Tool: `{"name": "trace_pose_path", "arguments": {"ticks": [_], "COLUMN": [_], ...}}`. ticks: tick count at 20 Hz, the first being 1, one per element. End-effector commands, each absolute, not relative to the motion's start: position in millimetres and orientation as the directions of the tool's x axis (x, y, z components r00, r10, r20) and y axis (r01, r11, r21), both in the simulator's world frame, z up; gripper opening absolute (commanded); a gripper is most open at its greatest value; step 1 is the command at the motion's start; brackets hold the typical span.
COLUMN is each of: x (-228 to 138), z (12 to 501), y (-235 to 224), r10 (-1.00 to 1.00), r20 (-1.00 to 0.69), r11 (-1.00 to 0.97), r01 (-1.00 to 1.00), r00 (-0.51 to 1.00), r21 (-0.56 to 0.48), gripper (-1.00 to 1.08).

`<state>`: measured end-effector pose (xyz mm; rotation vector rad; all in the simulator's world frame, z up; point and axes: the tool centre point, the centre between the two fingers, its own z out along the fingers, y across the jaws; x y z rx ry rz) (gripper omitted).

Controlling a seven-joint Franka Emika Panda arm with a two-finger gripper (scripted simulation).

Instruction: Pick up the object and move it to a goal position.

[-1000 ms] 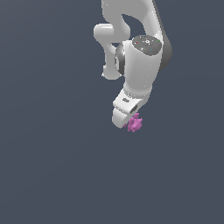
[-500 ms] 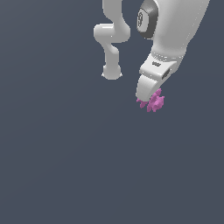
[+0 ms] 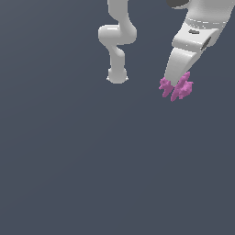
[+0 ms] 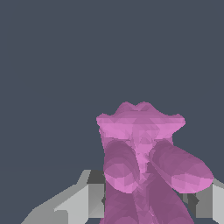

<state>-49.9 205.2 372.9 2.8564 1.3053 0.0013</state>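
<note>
One object [image 3: 176,87], magenta, faceted, lumpy with spiky edges, is pinched at the tip of the smooth white gripper [image 3: 175,86], at about 2 o'clock in the exterior view. Wrist view: rounded pink lobes [image 4: 144,148] between grey fingers [image 4: 87,197]. Flat dark grey ground [image 3: 92,174] all round.

The object [image 3: 176,88] sits at the tip of the gripper [image 3: 175,85], toward the exterior view's upper right; the arm's forearm [image 3: 197,34] slants up from it to the exterior view's right; the arm's base column [image 3: 117,41] stands well apart, to the exterior view's left; in the wrist view the object [image 4: 142,153] lies between the fingers [image 4: 83,199].
</note>
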Motion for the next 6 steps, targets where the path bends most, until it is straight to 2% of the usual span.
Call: {"name": "trace_pose_path", "arguments": {"ticks": [1, 6], "x": [-52.8, -53.1], "z": [381.1, 385.8], "y": [211.7, 215.6], "r10": [0.755, 0.755], "r20": [-0.001, 0.000], "r11": [-0.656, -0.656], "r01": [0.755, 0.755], "r00": [0.656, 0.656], "r21": [0.000, 0.000], "gripper": [-1.00, -1.00]}}
